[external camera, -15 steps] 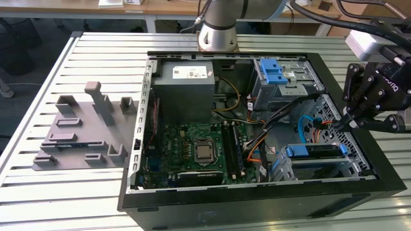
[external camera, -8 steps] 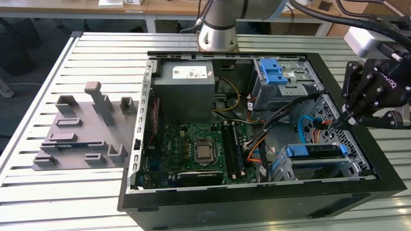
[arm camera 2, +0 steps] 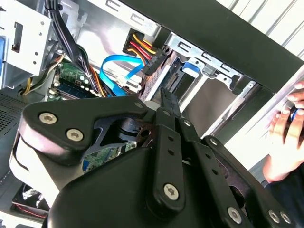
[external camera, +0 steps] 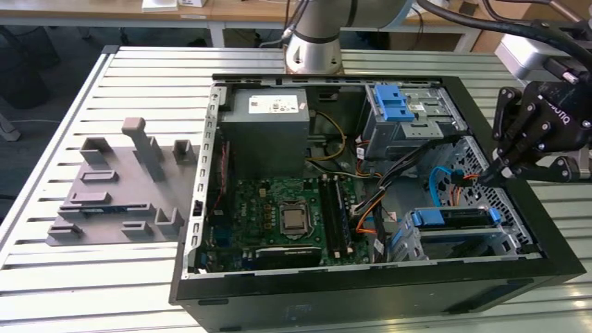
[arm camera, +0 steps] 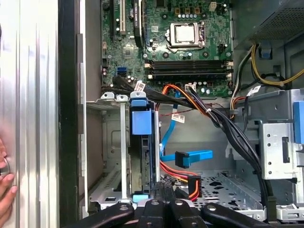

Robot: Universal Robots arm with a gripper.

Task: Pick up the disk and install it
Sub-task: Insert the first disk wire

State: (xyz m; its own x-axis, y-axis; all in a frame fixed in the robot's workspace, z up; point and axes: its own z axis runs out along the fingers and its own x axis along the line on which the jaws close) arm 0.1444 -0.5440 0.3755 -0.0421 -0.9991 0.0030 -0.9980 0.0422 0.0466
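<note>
On a slatted metal desk [external camera: 55,277] lies an open computer case [external camera: 370,295]. The disk [external camera: 450,218] with its blue rails already sits in the lower drive bay; the gripper [external camera: 507,170] hovers just beside it, jaws pressed together and empty, so installation looks nearly complete.

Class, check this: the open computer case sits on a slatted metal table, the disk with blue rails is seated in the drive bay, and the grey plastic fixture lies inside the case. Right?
Not quite. The grey plastic fixture lies outside the computer case, on the slatted table at the exterior view's left. The disk does sit in the drive bay.
</note>
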